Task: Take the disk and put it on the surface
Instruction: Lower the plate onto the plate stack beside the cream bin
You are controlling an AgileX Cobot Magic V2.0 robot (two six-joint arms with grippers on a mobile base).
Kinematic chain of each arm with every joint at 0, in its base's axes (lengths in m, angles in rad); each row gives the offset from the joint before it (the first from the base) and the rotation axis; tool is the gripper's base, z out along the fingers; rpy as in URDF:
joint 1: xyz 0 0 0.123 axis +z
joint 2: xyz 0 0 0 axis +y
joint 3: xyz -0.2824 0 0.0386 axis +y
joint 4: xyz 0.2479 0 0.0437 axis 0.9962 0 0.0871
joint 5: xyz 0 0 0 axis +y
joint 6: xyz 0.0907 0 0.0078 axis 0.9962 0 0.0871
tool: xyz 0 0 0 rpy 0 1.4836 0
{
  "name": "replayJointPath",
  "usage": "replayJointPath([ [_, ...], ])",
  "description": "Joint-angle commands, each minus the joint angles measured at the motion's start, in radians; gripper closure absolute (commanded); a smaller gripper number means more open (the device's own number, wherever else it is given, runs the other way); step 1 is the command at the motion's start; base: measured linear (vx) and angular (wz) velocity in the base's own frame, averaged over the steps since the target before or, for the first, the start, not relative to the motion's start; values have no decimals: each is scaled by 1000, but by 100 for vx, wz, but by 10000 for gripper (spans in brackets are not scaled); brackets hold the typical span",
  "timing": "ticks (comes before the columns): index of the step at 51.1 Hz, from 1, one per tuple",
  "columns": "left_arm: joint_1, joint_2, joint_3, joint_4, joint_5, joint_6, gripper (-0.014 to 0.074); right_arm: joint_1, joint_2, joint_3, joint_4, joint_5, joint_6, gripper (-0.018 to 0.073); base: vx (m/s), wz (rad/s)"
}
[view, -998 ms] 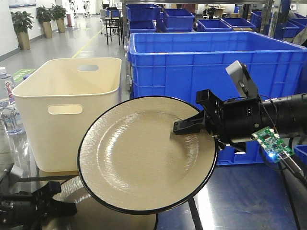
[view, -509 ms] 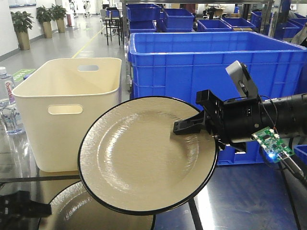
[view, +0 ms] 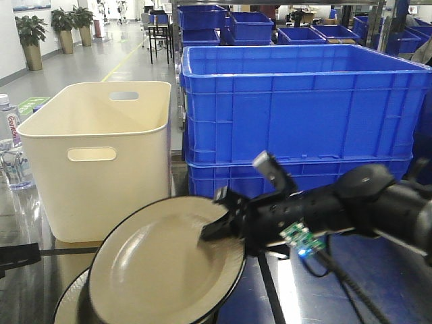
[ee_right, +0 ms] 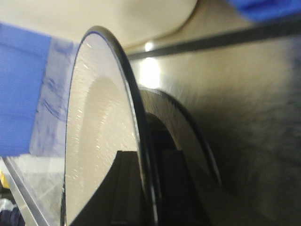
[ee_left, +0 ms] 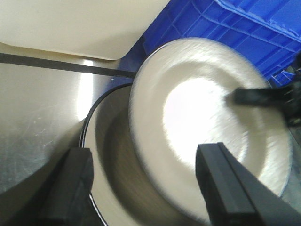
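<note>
Front view, left to right. A water bottle [view: 8, 142] stands at the 9 o'clock edge of the frame. Just beside it, at 10 o'clock, sits a cream bin [view: 94, 155] with handle slots. Both are on the glossy tabletop [view: 378, 287], which is crossed by a thin black seam [ee_left: 56, 63].

At 7 o'clock a second plate [view: 66, 309] lies flat on the tabletop, only part of it in view. Over it hangs the disk [view: 162, 266], a cream plate with a black rim. The disk is tilted, its face turned up and toward the camera. Its lower edge overlaps the second plate, but whether the two touch cannot be told.

The right hand [view: 210, 233] reaches in from 3 o'clock and is clamped on the disk's rim at about the 2 o'clock point. One dark finger lies across the cream face, and the other is hidden behind it. A small circuit board [view: 297, 237] with a blue light hangs under the right arm. Two stacked blue crates [view: 297, 108] fill the background from 12 to 3 o'clock.

Left wrist view. The left hand [ee_left: 145, 148] is spread wide and grips nothing. Its two black fingers [ee_left: 70, 188] frame the second plate and the tilted disk, which lie beyond it. The far side of the disk is blurred.

Right wrist view. The disk is seen nearly edge-on, with dark finger shapes on both sides of its rim at 6 o'clock. The second plate's rim curves behind it, above the tabletop.
</note>
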Motion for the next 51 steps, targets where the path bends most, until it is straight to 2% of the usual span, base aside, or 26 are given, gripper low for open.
replayJointPath([
  [1, 0, -16, -27, -64, -20, 1, 25, 24, -36, -40, 107, -36, -15, 510, 0, 0],
  [7, 0, -15, -27, -64, -20, 1, 25, 49, -12, -40, 98, -34, -73, 410, 0, 0],
  [11, 0, -15, -27, -64, -20, 1, 25, 55, -10, -40, 93, -35, -135, 309, 0, 0],
  [16, 0, -15, -27, -64, -20, 1, 25, 54, -10, -40, 89, -27, -160, 196, 0, 0],
  [21, 0, -15, -27, -64, -22, 1, 25, 39, -11, -40, 52, -16, -176, 87, 0, 0],
  [27, -1, -15, -27, -64, -23, 1, 25, 15, -15, -40, -18, 16, -222, 7, 0, 0],
  [32, -2, -15, -27, -64, -25, 1, 25, -8, -33, -40, -74, 36, -251, -24, 0, 0],
  [44, -2, -15, -27, -64, -25, 4, 27, -73, -131, -40, -188, 41, -261, -23, 0, 0],
  [51, -2, -15, -27, -66, -50, 60, 79, -76, -197, -40, -207, 36, -272, -22, 0, 0],
])
